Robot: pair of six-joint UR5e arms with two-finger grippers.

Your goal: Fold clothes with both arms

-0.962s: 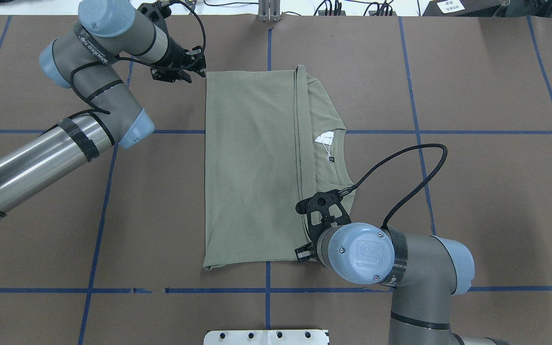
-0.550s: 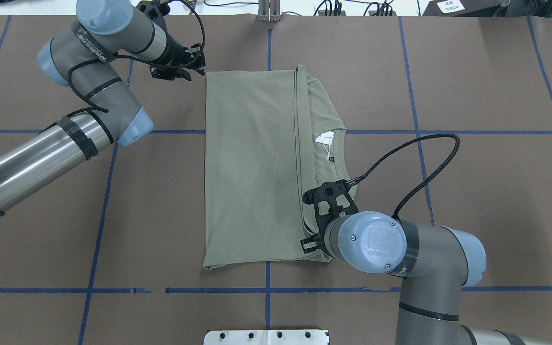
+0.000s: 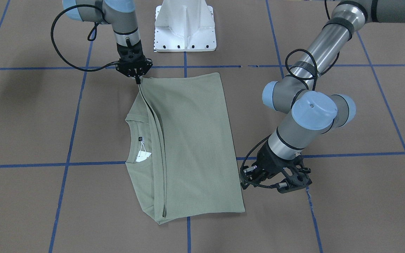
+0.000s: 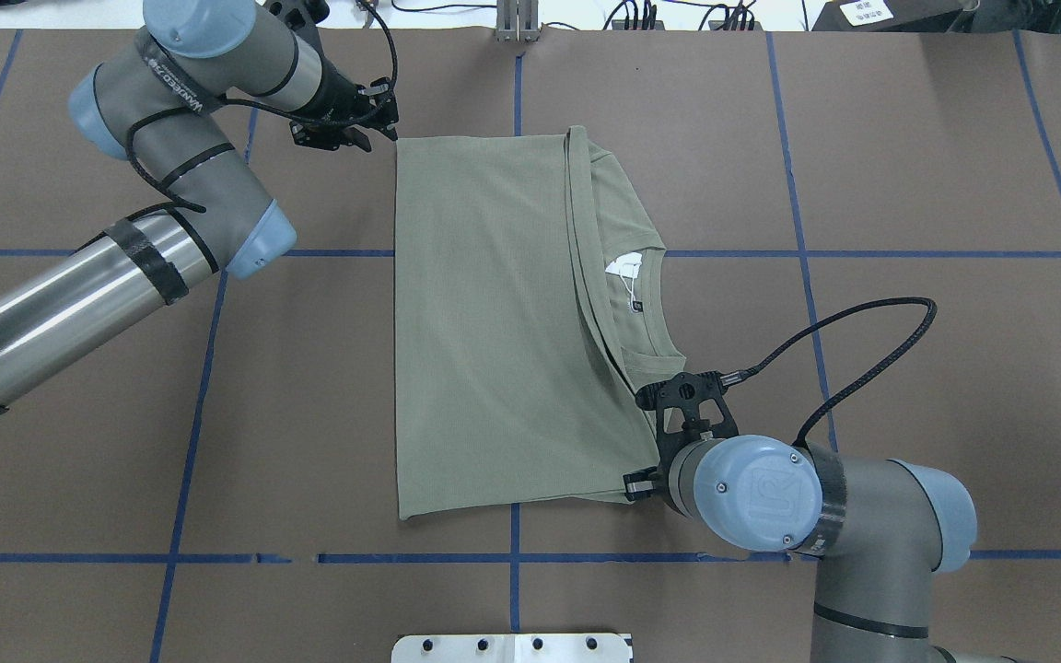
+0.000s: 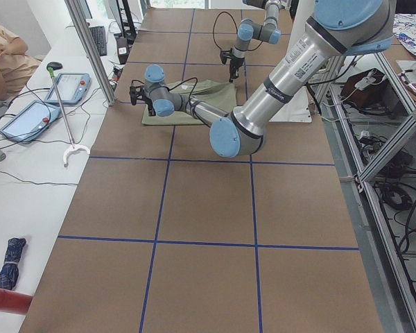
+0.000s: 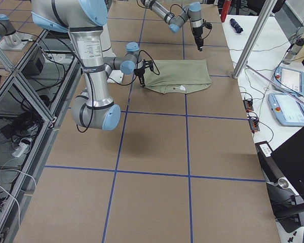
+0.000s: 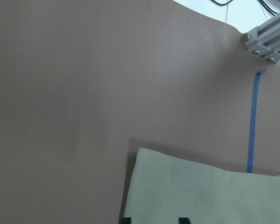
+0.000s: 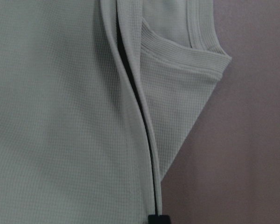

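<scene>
Right fingers: the 2 fingers [image 8: 158, 219] of the right gripper [image 3: 139, 79] are pressed together on the shirt [image 4: 484, 322], at its corner nearest the robot on the right side. They pinch the end of the folded-over hem, and the hem line slants a little toward them.
Left fingers: the 2 fingers [image 7: 183, 220] of the left gripper [image 4: 376, 138] stand apart and carry nothing. They are just beside the far left corner of the shirt.
Shirt: sage-green knit, folded into a long rectangle, flat in the middle of the table [image 4: 908, 184].
Fold: 1 wide layer covers the left part; its hem runs from the far side to the near side, beside the collar.
Collar: on the right part of the shirt, uncovered, with the dark neck label [image 4: 636, 307] and the white hang tag [image 4: 623, 267] inside it.
Table: brown cover, divided by blue tape lines [image 4: 908, 253].
Base mount [image 3: 185, 24]: white, at the middle of the table's edge on the robot's side.
</scene>
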